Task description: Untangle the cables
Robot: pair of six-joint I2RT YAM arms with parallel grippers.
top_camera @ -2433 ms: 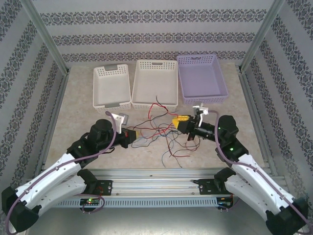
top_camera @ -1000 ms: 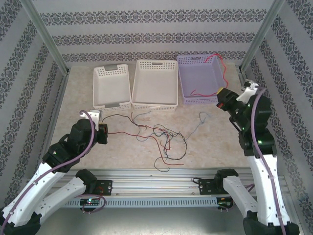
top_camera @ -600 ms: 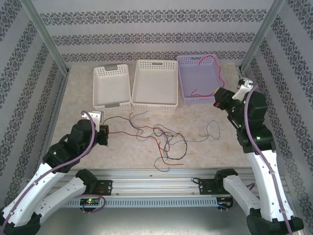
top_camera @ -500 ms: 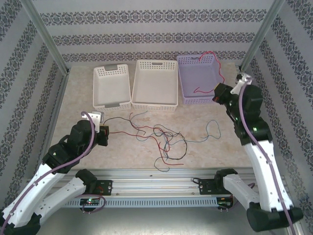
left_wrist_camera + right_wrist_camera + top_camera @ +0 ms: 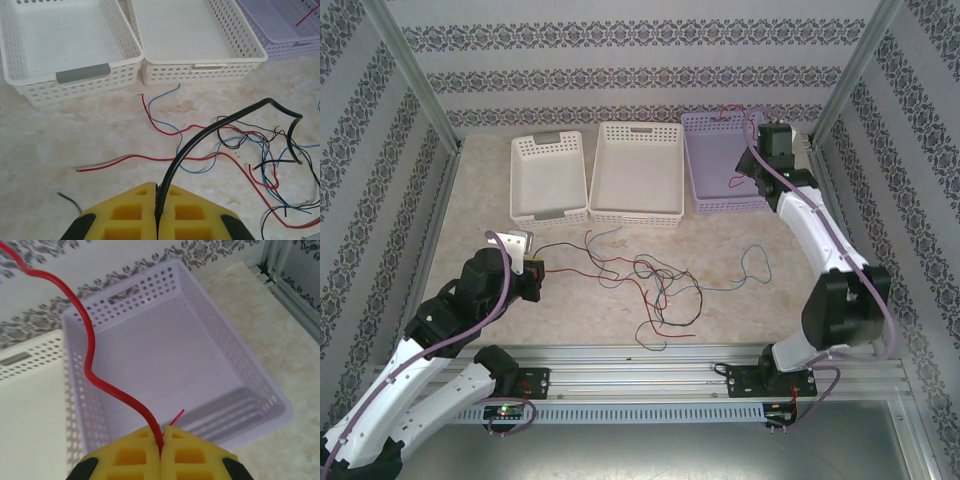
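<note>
A loose tangle of red, black and blue cables [image 5: 660, 285] lies mid-table. My left gripper [image 5: 533, 268] sits to its left, shut on a black cable [image 5: 220, 122] that arches from the jaws [image 5: 158, 192] towards the tangle. A red cable [image 5: 125, 160] and a blue one [image 5: 165, 95] lie on the table ahead of it. Over the purple basket [image 5: 720, 205] my right gripper [image 5: 752, 168] is shut on a red cable [image 5: 90, 355], which curls up and away from the jaws [image 5: 162, 434]; its short end pokes out beside them. A blue cable [image 5: 752, 265] runs out of the tangle to the right.
Two white baskets [image 5: 516, 180] [image 5: 638, 215] stand left of the purple one along the back. Metal frame posts [image 5: 850, 70] and patterned walls bound the table. A rail [image 5: 640, 355] runs along the near edge.
My right arm has swung farther back and right with the red cable, which now hangs over the purple basket. The left gripper has moved left with the black cable.
</note>
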